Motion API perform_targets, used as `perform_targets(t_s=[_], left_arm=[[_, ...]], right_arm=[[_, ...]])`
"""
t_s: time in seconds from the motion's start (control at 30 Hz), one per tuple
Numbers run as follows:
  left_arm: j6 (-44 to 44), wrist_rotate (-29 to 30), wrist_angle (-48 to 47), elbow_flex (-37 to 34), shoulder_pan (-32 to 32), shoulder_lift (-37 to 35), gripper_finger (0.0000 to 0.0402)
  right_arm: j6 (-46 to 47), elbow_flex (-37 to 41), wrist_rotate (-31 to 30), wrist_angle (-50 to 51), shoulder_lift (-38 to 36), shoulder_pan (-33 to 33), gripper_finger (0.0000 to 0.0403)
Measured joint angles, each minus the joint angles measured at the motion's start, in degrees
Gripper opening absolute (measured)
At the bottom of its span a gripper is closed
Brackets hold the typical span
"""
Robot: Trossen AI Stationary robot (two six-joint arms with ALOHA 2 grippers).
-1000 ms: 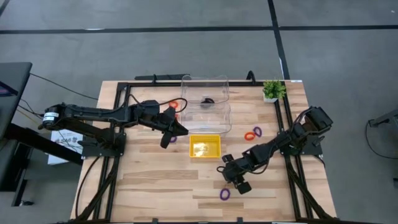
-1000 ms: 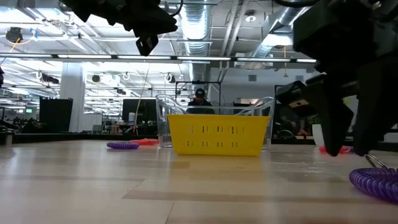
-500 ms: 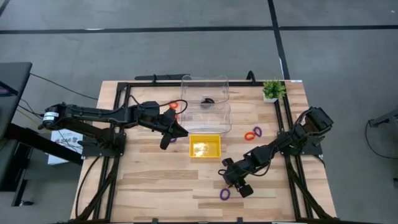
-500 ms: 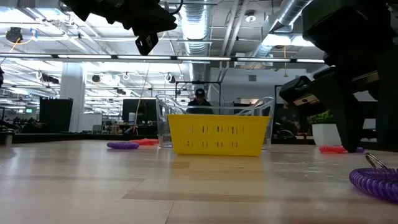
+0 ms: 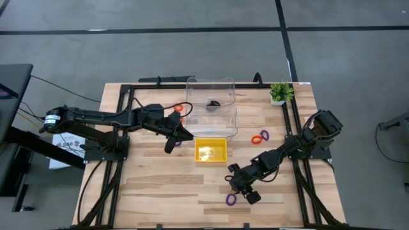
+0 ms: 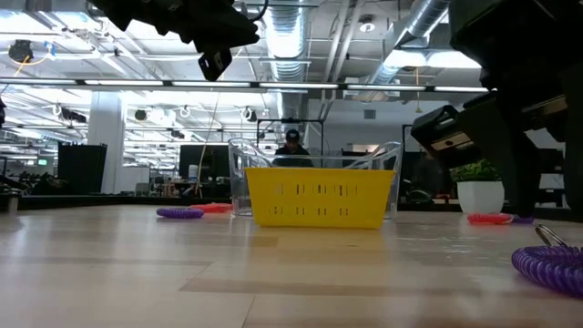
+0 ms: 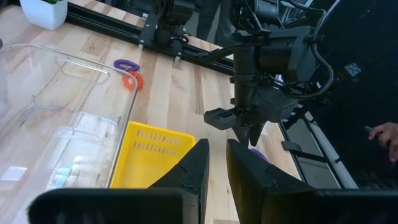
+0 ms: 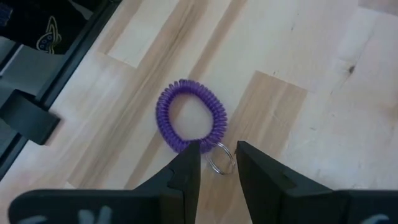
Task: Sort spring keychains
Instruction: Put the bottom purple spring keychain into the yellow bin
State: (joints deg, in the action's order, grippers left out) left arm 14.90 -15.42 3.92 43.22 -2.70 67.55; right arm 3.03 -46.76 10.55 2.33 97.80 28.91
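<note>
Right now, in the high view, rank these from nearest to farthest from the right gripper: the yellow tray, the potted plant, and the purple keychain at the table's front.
From the right gripper:
1. Purple keychain, just beside it at the front.
2. Yellow tray, mid-table.
3. Potted plant, back right corner.

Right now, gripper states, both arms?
Left gripper: open a narrow gap, holding nothing, raised beside the yellow slotted plastic tray.
Right gripper: open, empty, over the purple coiled spring keychain on the table.

Purple keychain (image 8: 190,122) — yellow slotted tray (image 5: 210,151)
</note>
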Motion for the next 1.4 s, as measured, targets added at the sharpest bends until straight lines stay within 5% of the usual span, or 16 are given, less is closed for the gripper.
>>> perform_targets(t_s=[1.4], left_arm=[[0.4, 0.0, 0.0, -0.1, 0.2, 0.0, 0.0053]], right_arm=[[0.0, -0.1, 1.5, -2.6, 4.6, -0.4, 0.0074]])
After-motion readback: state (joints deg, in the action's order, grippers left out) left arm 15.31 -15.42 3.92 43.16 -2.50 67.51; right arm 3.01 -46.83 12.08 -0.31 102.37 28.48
